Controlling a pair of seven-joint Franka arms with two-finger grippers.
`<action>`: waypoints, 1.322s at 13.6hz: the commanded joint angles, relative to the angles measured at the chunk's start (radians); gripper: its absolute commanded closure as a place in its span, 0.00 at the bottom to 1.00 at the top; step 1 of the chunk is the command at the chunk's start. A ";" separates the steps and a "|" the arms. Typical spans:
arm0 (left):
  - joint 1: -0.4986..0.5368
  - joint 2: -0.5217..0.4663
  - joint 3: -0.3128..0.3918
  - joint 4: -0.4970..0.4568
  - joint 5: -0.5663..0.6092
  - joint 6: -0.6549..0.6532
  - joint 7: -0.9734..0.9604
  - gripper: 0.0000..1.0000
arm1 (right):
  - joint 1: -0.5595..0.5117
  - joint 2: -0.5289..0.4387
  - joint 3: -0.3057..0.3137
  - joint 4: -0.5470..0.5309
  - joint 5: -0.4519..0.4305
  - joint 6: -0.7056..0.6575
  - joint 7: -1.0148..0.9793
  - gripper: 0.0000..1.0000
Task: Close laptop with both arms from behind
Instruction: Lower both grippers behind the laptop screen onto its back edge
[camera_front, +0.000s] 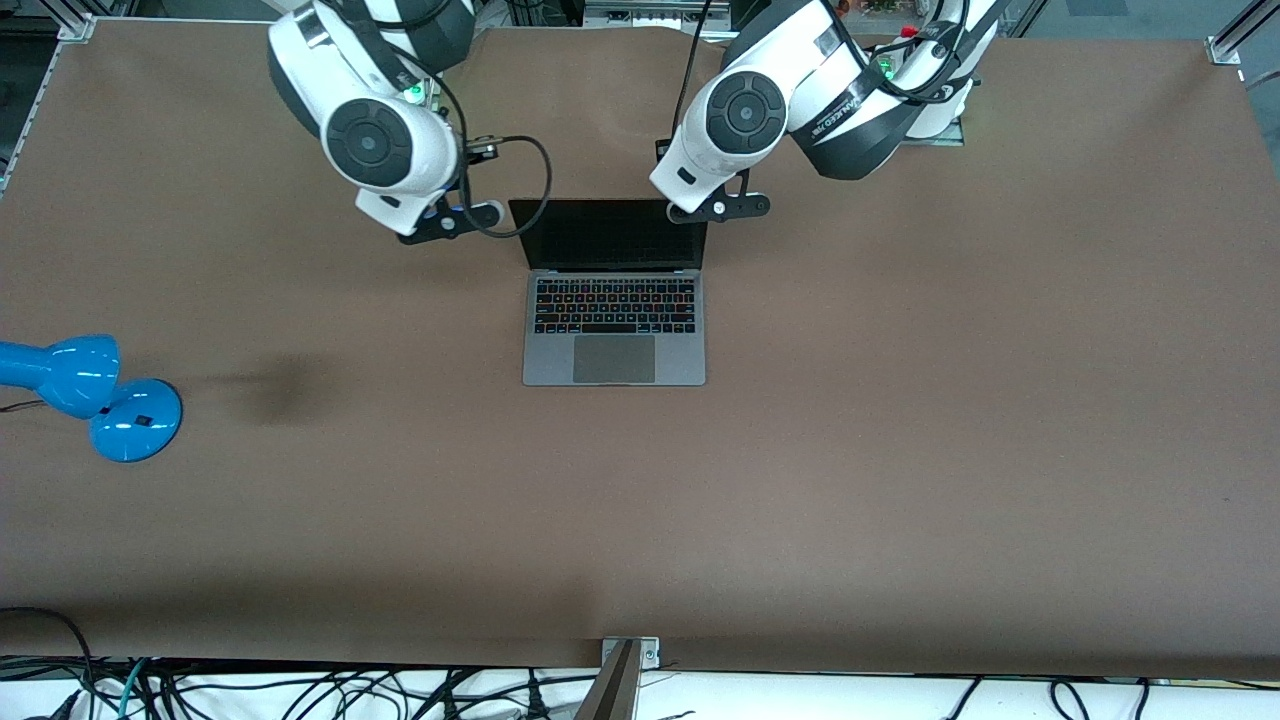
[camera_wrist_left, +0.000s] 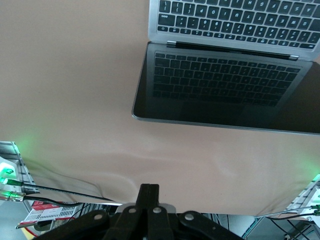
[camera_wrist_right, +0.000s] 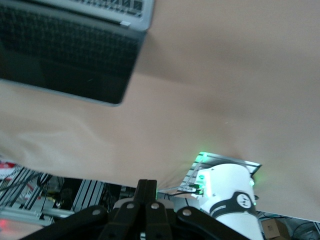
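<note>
The space-grey laptop (camera_front: 614, 345) lies open in the middle of the table, with its black screen (camera_front: 610, 235) upright on the side toward the arms' bases. My left gripper (camera_front: 722, 208) hangs by the screen's top corner at the left arm's end, shut and empty. My right gripper (camera_front: 452, 220) hangs by the other top corner, shut and empty. In the left wrist view the laptop (camera_wrist_left: 225, 85) lies apart from the closed fingertips (camera_wrist_left: 149, 189). In the right wrist view a corner of the laptop (camera_wrist_right: 65, 55) shows, apart from the closed fingertips (camera_wrist_right: 147, 184).
A blue lamp (camera_front: 95, 395) stands near the table edge at the right arm's end, nearer to the front camera than the laptop. The brown table (camera_front: 900, 420) spreads wide around the laptop. The right arm's base (camera_wrist_right: 230, 197) shows in the right wrist view.
</note>
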 joint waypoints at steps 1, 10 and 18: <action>0.007 0.024 0.003 -0.011 0.003 0.024 0.027 1.00 | 0.025 0.052 0.015 0.001 0.022 0.023 0.041 1.00; 0.004 0.140 0.033 0.017 0.109 0.114 0.024 1.00 | 0.098 0.151 0.015 0.014 0.019 0.170 0.067 1.00; 0.000 0.278 0.064 0.133 0.176 0.180 0.012 1.00 | 0.101 0.222 0.009 0.087 -0.020 0.226 0.065 1.00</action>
